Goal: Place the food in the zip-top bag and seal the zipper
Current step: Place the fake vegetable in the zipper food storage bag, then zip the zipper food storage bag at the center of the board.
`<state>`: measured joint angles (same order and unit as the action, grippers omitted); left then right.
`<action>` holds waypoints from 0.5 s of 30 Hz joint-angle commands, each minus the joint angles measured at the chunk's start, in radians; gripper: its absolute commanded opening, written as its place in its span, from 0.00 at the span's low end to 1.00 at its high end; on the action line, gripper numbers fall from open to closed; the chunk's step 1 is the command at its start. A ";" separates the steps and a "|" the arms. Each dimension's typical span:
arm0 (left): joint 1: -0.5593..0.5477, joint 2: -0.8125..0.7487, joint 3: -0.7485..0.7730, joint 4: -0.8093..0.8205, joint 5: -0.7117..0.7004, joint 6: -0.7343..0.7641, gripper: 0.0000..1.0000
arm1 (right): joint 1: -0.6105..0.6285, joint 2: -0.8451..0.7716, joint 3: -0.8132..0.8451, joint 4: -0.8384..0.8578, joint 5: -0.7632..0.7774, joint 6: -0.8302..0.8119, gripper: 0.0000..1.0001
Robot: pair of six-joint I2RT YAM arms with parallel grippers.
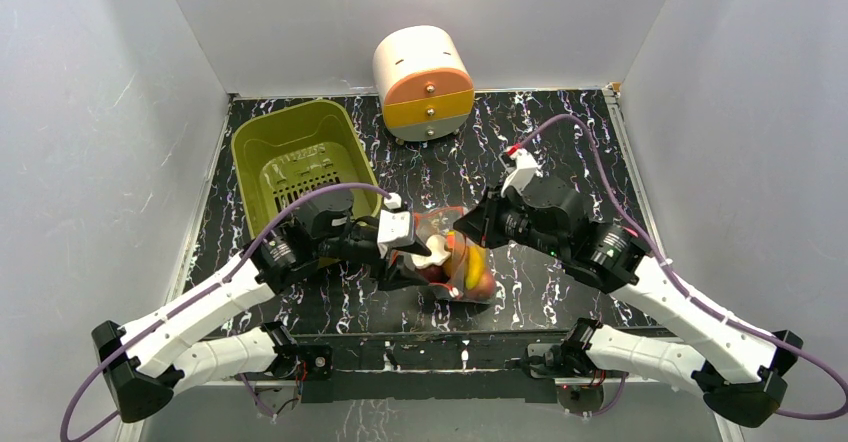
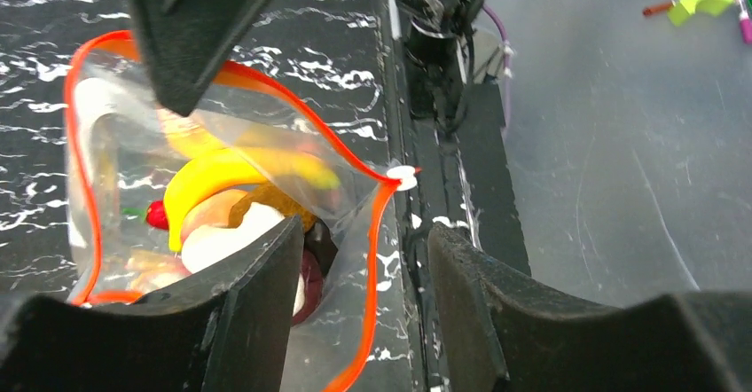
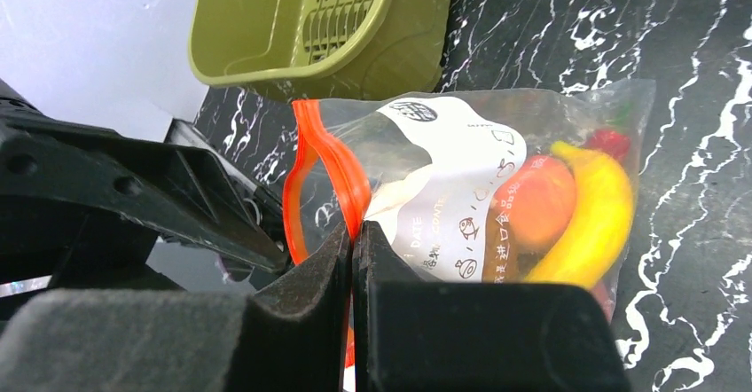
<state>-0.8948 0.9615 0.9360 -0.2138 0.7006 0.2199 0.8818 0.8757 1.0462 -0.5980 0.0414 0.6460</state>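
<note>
In the top view, a clear, crinkly plastic zip-top bag (image 1: pixel 470 274) is seen on the black, white-veined table (image 1: pixel 570 152), toward 6 o'clock from its middle, with colourful plastic toy food (image 1: pixel 478 280) inside. The left gripper (image 1: pixel 428 254) is set against the bag from 9 o'clock and the right gripper (image 1: pixel 462 224) from 1 o'clock. An olive-green slotted plastic basket (image 1: pixel 300 157) is found at 10 o'clock and a white-and-orange round drawer unit (image 1: pixel 423 82) at 12 o'clock.

In the left wrist view, the left gripper (image 2: pixel 365 237) is shown with its jaws apart and nothing clamped. The thin red-orange zipper (image 2: pixel 379 219) is passed between them. The food (image 2: pixel 213 179) is seen through the zip-top bag (image 2: pixel 266 126) at 9 o'clock.

In the right wrist view, the right gripper (image 3: pixel 355 232) is pressed tight on the zipper (image 3: pixel 341 170). The food (image 3: pixel 594 215) is bunched inside the zip-top bag (image 3: pixel 443 152) at 3 o'clock, and the basket (image 3: pixel 328 28) is seen at 12 o'clock.
</note>
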 commanded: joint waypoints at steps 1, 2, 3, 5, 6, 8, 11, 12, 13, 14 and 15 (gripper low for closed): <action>-0.012 0.013 -0.012 -0.072 0.095 0.134 0.51 | 0.002 0.027 0.054 0.101 -0.086 -0.016 0.00; -0.015 0.018 -0.013 -0.080 0.099 0.144 0.51 | 0.003 0.030 0.050 0.109 -0.084 -0.009 0.00; -0.016 0.021 -0.017 -0.085 0.102 0.151 0.50 | 0.002 0.032 0.046 0.118 -0.082 -0.005 0.00; -0.022 0.022 -0.032 -0.079 0.106 0.155 0.50 | 0.003 0.034 0.041 0.136 -0.079 0.006 0.00; -0.025 0.024 -0.040 -0.074 0.107 0.154 0.50 | 0.002 0.037 0.041 0.145 -0.081 0.010 0.00; -0.033 0.032 -0.059 -0.061 0.095 0.156 0.50 | 0.002 0.044 0.044 0.154 -0.085 0.016 0.00; -0.044 0.036 -0.092 -0.028 0.058 0.153 0.50 | 0.002 0.058 0.045 0.163 -0.091 0.020 0.00; -0.045 0.035 -0.102 -0.015 0.052 0.154 0.49 | 0.002 0.061 0.044 0.164 -0.091 0.022 0.00; -0.049 0.036 -0.111 -0.002 0.049 0.155 0.49 | 0.002 0.066 0.043 0.167 -0.091 0.023 0.00; -0.051 0.037 -0.118 0.009 0.046 0.156 0.49 | 0.001 0.068 0.042 0.169 -0.091 0.026 0.00; -0.053 0.040 -0.125 0.018 0.043 0.158 0.49 | 0.002 0.070 0.042 0.172 -0.091 0.028 0.00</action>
<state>-0.9348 0.9977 0.8341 -0.2607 0.7437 0.3473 0.8818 0.9466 1.0508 -0.5385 -0.0372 0.6601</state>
